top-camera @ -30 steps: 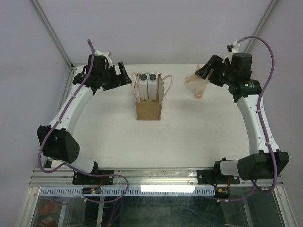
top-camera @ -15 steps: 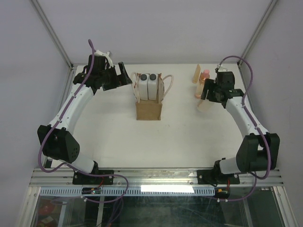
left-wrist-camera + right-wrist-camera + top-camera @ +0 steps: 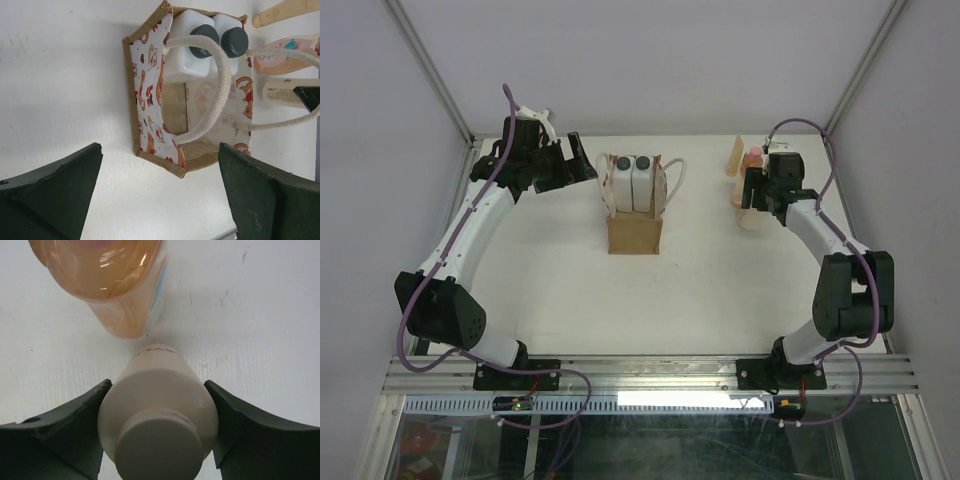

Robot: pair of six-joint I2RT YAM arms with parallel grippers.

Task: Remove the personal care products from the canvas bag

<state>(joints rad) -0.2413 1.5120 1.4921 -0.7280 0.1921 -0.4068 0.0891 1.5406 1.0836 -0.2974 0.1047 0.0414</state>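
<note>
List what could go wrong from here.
1. The right pincer grips the cream bottle close beside the orange-pink bottle. A skewed release or retreat might topple either one.
2. A rope handle loops across the white bottles in the canvas bag. The open left pincer might snag it and drag or tip the bag.

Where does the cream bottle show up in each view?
Top external: cream bottle in the upper right, right of the canvas bag.
Left wrist: right edge, beyond the canvas bag.
Right wrist: bottom centre, between the fingers of the right gripper.
Shared landmark: the orange-pink bottle beside it.
</note>
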